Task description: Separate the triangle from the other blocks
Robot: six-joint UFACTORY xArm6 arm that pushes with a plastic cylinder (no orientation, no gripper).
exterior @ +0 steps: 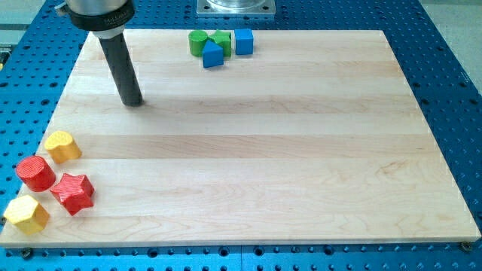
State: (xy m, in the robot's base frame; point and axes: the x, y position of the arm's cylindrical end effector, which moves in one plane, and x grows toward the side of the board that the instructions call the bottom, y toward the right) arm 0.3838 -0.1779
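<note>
A blue triangle block (pixel 213 56) lies near the view's top, touching a green round block (pixel 197 43) on its left, a green block (pixel 221 41) behind it and close to a blue cube (pixel 243 41) on its right. My tip (pixel 133 102) rests on the board at the upper left, well to the left of and below this cluster, apart from every block.
At the view's lower left stand a yellow heart block (pixel 62 146), a red round block (pixel 35 173), a red star (pixel 73 193) and a yellow hexagon (pixel 26 214). The wooden board (pixel 301 150) lies on a blue perforated table (pixel 452 75).
</note>
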